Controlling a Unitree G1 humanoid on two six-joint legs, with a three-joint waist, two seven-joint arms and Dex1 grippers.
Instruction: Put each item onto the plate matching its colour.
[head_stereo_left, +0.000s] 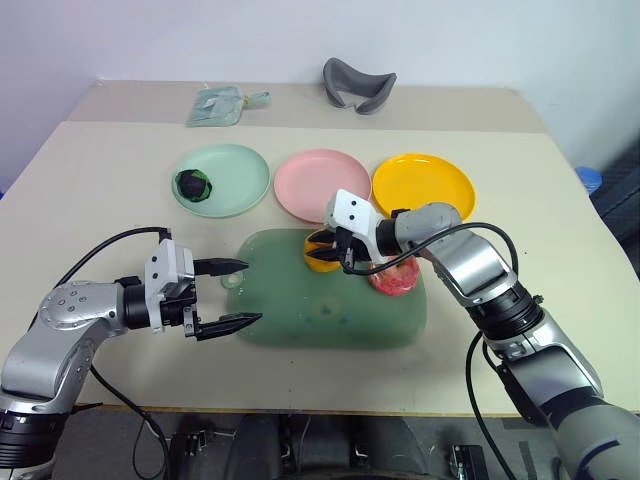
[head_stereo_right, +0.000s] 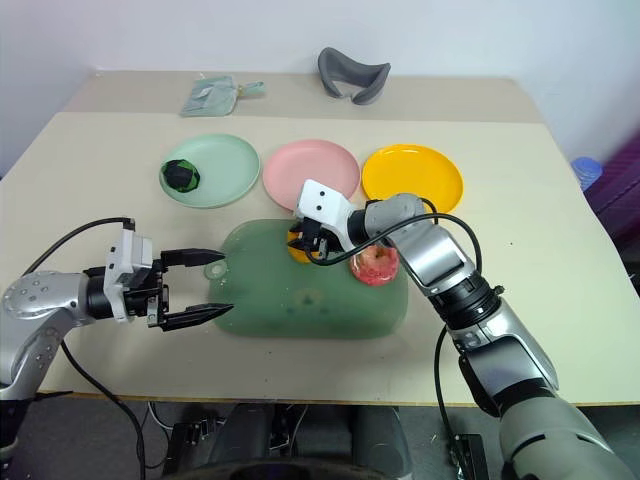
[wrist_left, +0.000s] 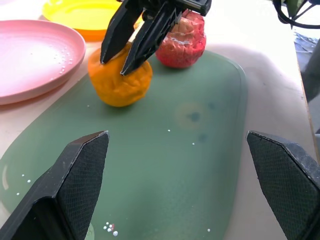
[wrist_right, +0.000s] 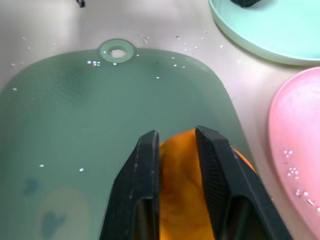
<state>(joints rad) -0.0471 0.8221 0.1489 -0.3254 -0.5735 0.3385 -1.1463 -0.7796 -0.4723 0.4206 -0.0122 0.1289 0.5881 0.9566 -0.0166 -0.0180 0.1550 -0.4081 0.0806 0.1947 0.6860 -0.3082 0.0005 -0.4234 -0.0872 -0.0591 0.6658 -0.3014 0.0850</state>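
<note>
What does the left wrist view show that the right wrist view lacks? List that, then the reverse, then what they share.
Left wrist view's extras: the pink-red fruit, the yellow plate and the open left gripper.
Right wrist view's extras: the mint green plate and the mat's hanging hole.
Shared: the orange-yellow lump pinched by the right gripper, the green mat and the pink plate.

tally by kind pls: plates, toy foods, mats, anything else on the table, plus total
Plates: 3 (mint green plate, pink plate, yellow plate)
Toy foods: 3 (black-and-green ball, orange-yellow lump, pink-red fruit)
Mats: 1 (green mat)
Other: 2 (grey curved piece, pale green packet)
Total: 9
</note>
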